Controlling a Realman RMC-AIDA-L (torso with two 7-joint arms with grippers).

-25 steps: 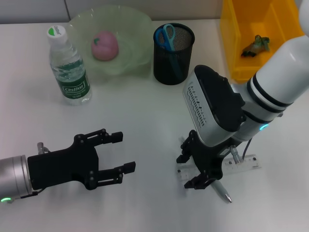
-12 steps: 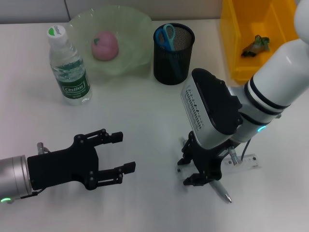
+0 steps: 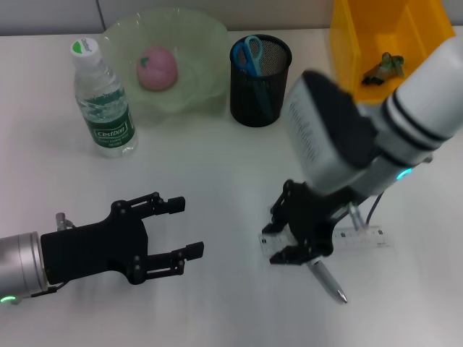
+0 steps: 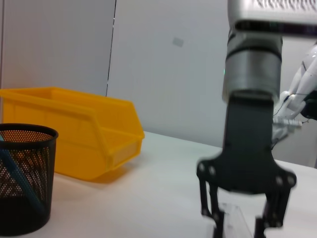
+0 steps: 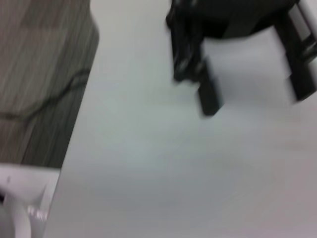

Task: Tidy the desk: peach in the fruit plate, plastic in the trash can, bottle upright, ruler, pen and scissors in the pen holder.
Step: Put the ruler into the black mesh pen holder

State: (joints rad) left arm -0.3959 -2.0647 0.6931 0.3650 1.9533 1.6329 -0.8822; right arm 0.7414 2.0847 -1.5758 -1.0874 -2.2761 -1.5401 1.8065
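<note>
The thin, stiff clear ruler (image 3: 340,242) is straddled edgewise by the spread right end effector (image 3: 289,242); slippage is likely.

Right arm swings while its gripper stays low at the ruler.
The right gripper (image 3: 286,241) now sits slightly closer to the pen holder (image 3: 260,80), fingers straddling the ruler's (image 3: 362,239) end, pen (image 3: 327,281) more exposed.

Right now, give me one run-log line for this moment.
right gripper: on clear ruler, grip unclear | pen: on desk | left gripper: open, idle | scissors: in pen holder | peach: in fruit plate
</note>
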